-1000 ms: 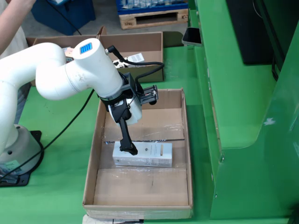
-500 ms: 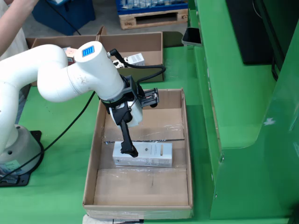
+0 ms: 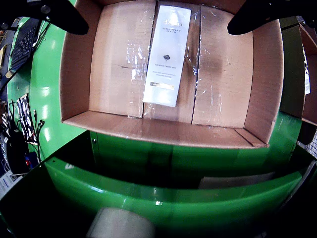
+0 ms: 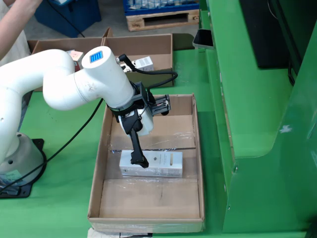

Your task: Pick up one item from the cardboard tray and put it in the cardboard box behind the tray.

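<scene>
A long white carton with dark print lies flat on the floor of a large shallow cardboard tray. In the wrist view my gripper is open, its two black fingers spread wide at the top corners, with nothing between them. In the side view the gripper hangs well above the white carton inside the tray. A second cardboard box stands behind the tray, with a small white item inside.
A green machine frame rises right of the tray. A black cable trails from the arm to the left. A person's arm is at top left. A keyboard and a pale roll show in the wrist view.
</scene>
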Controlling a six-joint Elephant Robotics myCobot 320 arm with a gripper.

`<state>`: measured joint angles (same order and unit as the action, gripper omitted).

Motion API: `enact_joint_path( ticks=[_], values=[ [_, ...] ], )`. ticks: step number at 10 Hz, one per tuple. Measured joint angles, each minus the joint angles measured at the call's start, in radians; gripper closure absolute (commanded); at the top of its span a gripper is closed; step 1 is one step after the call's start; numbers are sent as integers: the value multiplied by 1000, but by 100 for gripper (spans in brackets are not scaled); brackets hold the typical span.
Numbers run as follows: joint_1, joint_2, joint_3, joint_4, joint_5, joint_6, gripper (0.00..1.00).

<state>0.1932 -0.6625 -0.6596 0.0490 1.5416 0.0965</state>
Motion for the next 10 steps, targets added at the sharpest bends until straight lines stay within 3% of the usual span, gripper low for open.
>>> enact_joint_path(
  ticks=[10],
  values=[
    [3,31,-207,147,3,-5,0]
  ],
)
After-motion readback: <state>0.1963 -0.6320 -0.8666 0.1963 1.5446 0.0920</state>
